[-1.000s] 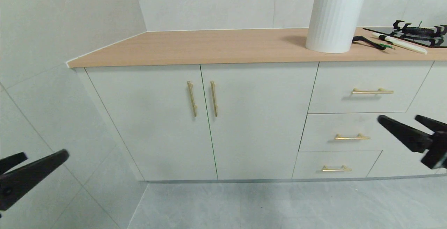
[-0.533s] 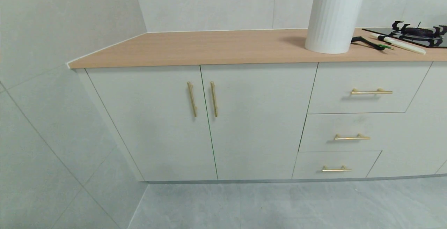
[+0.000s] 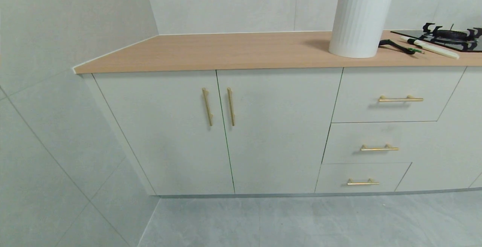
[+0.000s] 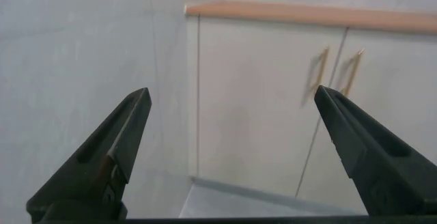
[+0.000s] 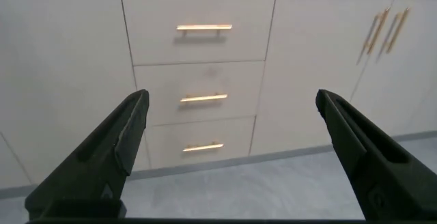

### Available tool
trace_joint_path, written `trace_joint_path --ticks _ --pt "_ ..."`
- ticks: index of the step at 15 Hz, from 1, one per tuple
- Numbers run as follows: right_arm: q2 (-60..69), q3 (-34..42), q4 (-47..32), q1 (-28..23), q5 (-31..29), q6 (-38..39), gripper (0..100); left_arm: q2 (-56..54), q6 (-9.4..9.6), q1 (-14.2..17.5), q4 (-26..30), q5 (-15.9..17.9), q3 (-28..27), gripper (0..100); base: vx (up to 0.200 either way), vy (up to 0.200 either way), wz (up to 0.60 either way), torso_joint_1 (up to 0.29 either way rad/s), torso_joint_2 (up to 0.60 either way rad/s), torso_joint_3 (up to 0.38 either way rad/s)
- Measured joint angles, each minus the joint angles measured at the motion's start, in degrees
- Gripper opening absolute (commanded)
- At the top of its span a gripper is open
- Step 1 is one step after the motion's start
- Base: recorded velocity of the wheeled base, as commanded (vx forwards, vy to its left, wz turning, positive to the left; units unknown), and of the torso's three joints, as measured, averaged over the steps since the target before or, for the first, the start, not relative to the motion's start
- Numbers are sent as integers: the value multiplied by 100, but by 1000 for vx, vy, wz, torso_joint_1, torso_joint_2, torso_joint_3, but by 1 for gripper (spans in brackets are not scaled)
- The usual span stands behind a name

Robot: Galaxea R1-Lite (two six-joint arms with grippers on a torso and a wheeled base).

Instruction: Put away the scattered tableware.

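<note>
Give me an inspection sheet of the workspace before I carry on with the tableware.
Surface: light wooden countertop, level, above pale cabinets.
Job's things: black-handled utensil with a green tip and long cream-white utensil lie at the right end, by the black hob with burner grate; tall white ribbed cylindrical container stands upright beside them.
Clutter: nothing seen.
Grippers: left pincer open, empty, facing the cabinet doors; right pincer open, empty, facing the drawers.
Cables: nothing seen.
Surroundings: two pale cabinet doors and three drawers, all shut, with gold bar handles; grey tiled wall and floor.
</note>
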State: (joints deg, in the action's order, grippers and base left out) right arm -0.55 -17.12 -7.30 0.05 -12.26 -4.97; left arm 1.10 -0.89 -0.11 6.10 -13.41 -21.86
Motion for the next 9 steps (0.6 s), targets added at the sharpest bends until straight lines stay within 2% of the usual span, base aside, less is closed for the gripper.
trace_joint_path --ticks 3,4,6,9 --pt "55 1056 863 -5 436 110 100 -94 43 21 6 74 618 100 0 0 0 0 0 0" --pt "62 1357 1115 -5 881 121 100 -102 46 21 -30 182 891 100 0 0 0 0 0 0" --pt "71 1615 984 -10 1264 117 100 -110 49 27 -176 312 1351 100 0 0 0 0 0 0" --pt "71 1681 897 -5 1306 101 100 -112 45 22 -735 427 1969 100 0 0 0 0 0 0"
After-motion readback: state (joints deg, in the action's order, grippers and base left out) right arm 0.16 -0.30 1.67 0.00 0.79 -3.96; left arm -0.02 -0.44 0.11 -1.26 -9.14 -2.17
